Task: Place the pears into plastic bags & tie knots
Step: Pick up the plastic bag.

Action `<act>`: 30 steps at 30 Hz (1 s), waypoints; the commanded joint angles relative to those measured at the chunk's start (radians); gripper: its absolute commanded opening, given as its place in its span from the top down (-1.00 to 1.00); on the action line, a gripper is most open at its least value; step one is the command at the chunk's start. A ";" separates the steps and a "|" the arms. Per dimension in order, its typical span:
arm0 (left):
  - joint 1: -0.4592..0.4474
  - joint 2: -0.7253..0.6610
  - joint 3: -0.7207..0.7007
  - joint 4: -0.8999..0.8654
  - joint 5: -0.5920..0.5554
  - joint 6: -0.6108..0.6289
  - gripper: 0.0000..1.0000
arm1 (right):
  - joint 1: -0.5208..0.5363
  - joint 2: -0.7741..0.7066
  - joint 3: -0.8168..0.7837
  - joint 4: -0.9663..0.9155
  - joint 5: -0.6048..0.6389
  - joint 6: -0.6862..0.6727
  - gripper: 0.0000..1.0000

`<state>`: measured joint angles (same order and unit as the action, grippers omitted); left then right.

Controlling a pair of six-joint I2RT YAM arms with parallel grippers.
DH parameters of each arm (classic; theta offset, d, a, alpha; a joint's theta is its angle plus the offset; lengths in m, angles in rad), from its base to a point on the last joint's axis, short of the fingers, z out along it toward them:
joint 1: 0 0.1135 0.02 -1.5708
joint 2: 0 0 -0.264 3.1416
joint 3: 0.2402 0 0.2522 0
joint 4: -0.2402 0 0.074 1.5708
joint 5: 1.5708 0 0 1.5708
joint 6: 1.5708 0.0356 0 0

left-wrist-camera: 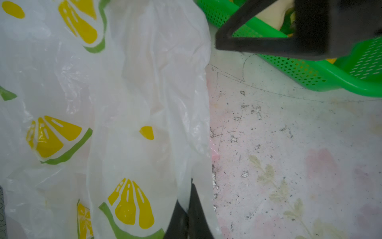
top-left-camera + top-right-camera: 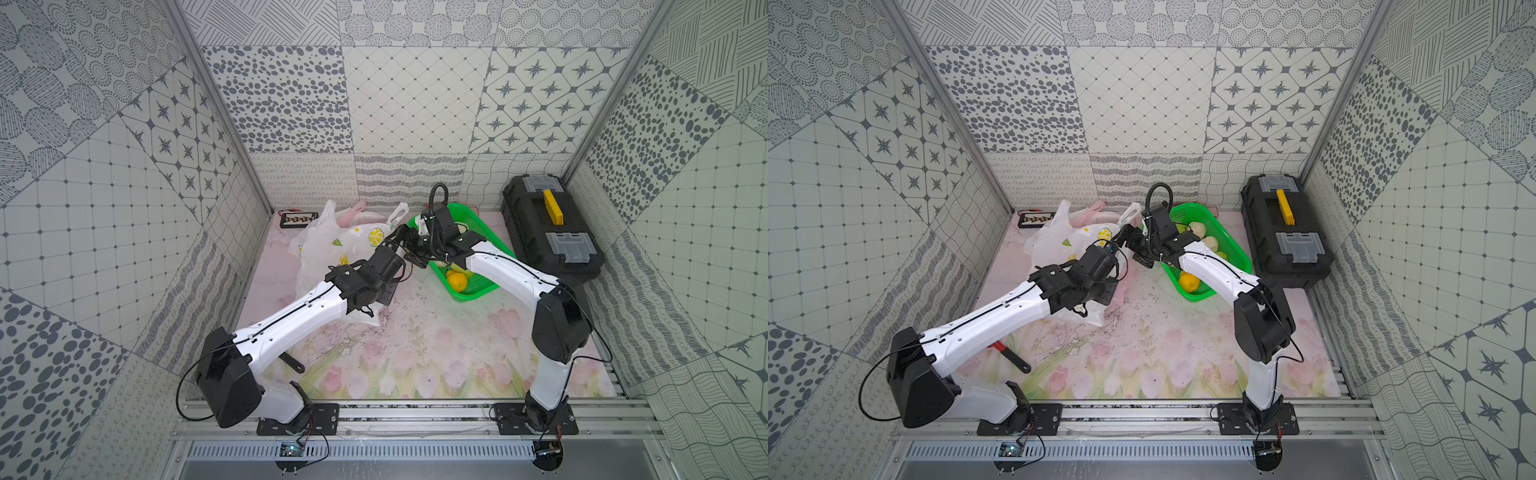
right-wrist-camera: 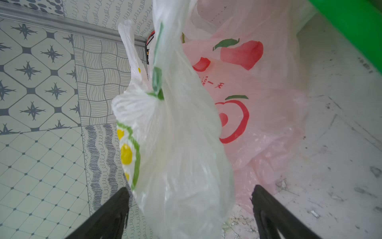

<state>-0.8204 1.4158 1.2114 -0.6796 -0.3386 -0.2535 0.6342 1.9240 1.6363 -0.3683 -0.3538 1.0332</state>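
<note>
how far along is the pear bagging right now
Done: nothing visible; the pears sit in the green basket. In hand: the left end effector is shut on a lemon bag, which hangs inside the open right end effector. Left: bagging pears, tying knots.

Soft, even light is filling both top views, leaving only faint shadows on the floral mat [image 2: 415,357]. The wide lens is stretching the walls [image 2: 83,208] toward the frame corners. In the right wrist view the white bag [image 3: 175,144] is blurring close to the lens.
</note>
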 commanded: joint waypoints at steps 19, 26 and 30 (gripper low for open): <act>0.252 -0.308 0.260 -0.382 0.158 -0.233 -0.66 | 0.002 -0.340 -0.518 0.968 -0.055 -0.487 1.00; 0.489 -0.232 0.391 -0.413 0.354 -0.270 -0.73 | 0.016 -0.503 -0.741 1.060 -0.027 -0.548 1.00; 0.500 -0.171 0.443 -0.380 0.410 -0.283 -0.88 | 0.048 -0.586 -0.815 1.065 0.016 -0.587 1.00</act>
<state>-0.3626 1.1942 1.5959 -1.0103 -0.0944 -0.4740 0.6582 1.3998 0.8455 0.5972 -0.3725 0.5072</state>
